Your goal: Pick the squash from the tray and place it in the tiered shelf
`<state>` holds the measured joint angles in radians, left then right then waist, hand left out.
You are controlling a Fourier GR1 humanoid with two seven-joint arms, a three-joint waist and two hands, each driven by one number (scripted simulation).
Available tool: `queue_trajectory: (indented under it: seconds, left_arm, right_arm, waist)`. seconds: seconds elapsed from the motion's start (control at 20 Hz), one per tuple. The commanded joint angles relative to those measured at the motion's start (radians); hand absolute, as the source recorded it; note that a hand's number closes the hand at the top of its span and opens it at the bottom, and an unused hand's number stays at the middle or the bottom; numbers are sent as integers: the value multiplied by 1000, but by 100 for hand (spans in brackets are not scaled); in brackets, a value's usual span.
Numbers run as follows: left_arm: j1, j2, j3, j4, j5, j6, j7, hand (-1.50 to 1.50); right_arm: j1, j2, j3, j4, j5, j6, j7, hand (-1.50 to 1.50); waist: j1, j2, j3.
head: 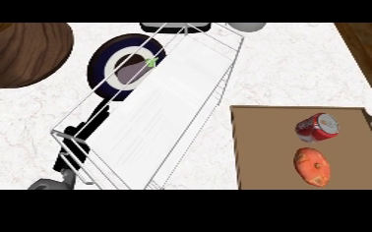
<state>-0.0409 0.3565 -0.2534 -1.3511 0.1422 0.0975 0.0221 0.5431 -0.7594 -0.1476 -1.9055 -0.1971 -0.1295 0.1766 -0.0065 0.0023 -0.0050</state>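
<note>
White marble surface [305, 69] carries the tray [251, 142]; the squash [312, 166] lies there, far right of my left hand [71, 145], in full view right of the tiered shelf [174, 103]. Whether its fingers are wide, I cannot tell. Better to approach the squash from above, avoiding the can [317, 127].

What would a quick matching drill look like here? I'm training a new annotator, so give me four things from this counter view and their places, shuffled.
Things:
1. squash
2. red can
3. eggplant
4. tiered shelf

Places:
A. on the dark blue plate
B. lying on the tray, farther side
C. middle of the counter, left of the tray
D. on the tray, nearer side

Pairs: 1-D, 2-B, 3-A, 4-C
</note>
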Motion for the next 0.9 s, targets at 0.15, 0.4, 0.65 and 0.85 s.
queue_trajectory:
  seconds: [0.15, 0.4, 0.65, 0.85]
  left_arm:
    - [-1, -4, -18, -11, -27, 4, -3, 0]
    - [5, -24, -31, -16, -26, -16, -16, 0]
    - [-3, -22, -5, 2, -28, -31, -17, 0]
    - [9, -35, -14, -37, -44, -12, 14, 0]
  right_arm:
    - [36, -251, 49, -107, 315, -35, 395, -150]
    - [-122, -270, 213, -190, 454, -6, 740, -150]
    - [-408, -163, 414, -147, 498, 103, 957, -150]
    - [-512, -18, 539, -68, 558, 134, 1078, -150]
  waist:
    - [35, 8, -3]
    - [57, 8, 2]
    - [50, 5, 4]
    - [48, 2, 4]
